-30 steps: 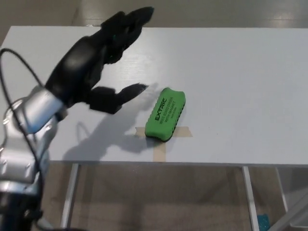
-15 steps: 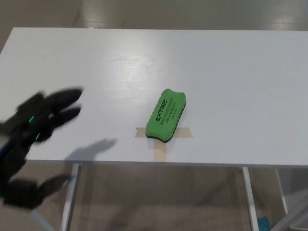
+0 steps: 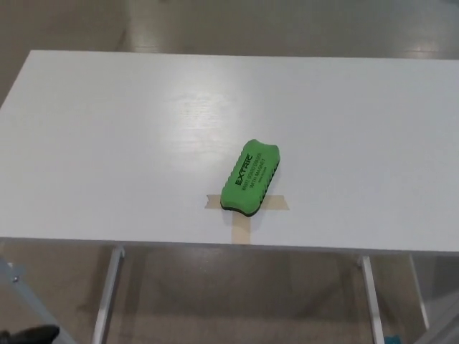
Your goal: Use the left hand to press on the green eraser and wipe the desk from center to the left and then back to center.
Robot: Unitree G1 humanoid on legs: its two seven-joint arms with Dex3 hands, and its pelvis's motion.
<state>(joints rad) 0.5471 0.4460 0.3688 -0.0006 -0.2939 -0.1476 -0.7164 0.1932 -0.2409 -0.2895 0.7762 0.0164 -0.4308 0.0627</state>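
The left hand has dropped almost out of sight, so its state is unknowable; the eraser (image 3: 249, 176) sits untouched on the tape cross (image 3: 244, 213), centre-near on the desk (image 3: 107, 143). The wipe looks finished or not begun.

A white desk (image 3: 143, 129) fills most of the view, its far edge running straight across near the top and its near edge low in the picture. A soft sheen of light lies on the top just left of centre. Under the near edge two pale metal legs (image 3: 107, 294) go down, one at the left and one at the right. Beyond and below the desk lies a beige floor (image 3: 244, 294), darker on the far side.
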